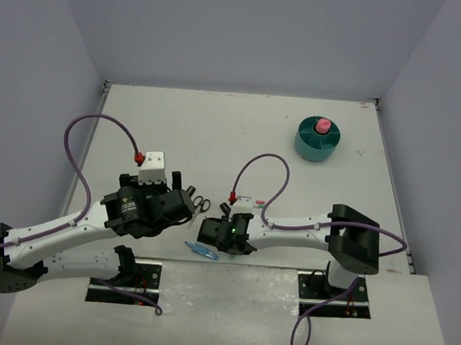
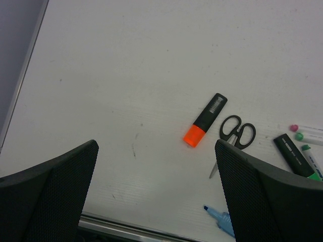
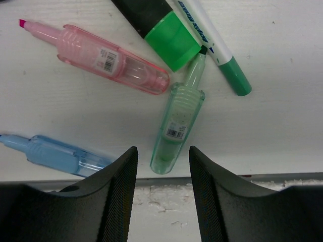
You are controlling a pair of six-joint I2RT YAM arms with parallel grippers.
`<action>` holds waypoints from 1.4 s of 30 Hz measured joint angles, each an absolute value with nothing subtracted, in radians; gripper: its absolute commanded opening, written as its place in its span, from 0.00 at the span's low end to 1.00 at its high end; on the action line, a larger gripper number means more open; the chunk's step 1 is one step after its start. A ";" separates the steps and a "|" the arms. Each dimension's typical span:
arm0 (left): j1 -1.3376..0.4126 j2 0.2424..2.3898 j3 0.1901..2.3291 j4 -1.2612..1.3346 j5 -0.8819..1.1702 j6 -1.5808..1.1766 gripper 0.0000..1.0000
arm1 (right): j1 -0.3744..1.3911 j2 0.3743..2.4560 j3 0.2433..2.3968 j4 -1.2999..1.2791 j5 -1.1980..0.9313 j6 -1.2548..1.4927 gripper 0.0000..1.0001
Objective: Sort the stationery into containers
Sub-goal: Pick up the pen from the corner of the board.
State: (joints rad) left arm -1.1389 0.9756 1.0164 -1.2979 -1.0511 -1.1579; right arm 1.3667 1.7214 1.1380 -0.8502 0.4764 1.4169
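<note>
No wording can be read in full. A barcode sticker is carried by the pink translucent marker (image 3: 111, 59) and another by the green translucent marker (image 3: 177, 126). Blue lettering is printed along the white pen (image 3: 212, 43) but is too blurred to read. White print on the orange highlighter (image 2: 206, 119) is likewise illegible.

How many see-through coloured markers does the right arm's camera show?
3. The pink marker lies upper left, the green marker in the middle, the blue marker lower left, partly hidden. Others may lie out of view.
</note>
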 measured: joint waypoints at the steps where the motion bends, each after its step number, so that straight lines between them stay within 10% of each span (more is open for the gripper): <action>1: -1.139 0.975 1.016 -1.297 -1.051 -1.157 1.00 | 1.367 1.722 1.127 -0.846 0.473 1.421 0.48; 18: -1.139 0.950 1.016 -1.288 -1.047 -1.142 1.00 | 1.367 1.741 1.054 -0.781 0.443 1.469 0.43; 42: -1.139 0.970 1.016 -1.279 -1.028 -1.140 1.00 | 1.383 1.660 0.977 -0.858 0.476 1.645 0.00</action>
State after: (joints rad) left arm -1.1393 0.9704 1.0161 -1.2788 -1.0277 -1.1403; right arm 1.3829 1.6603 0.9765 -0.8584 0.4761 1.6450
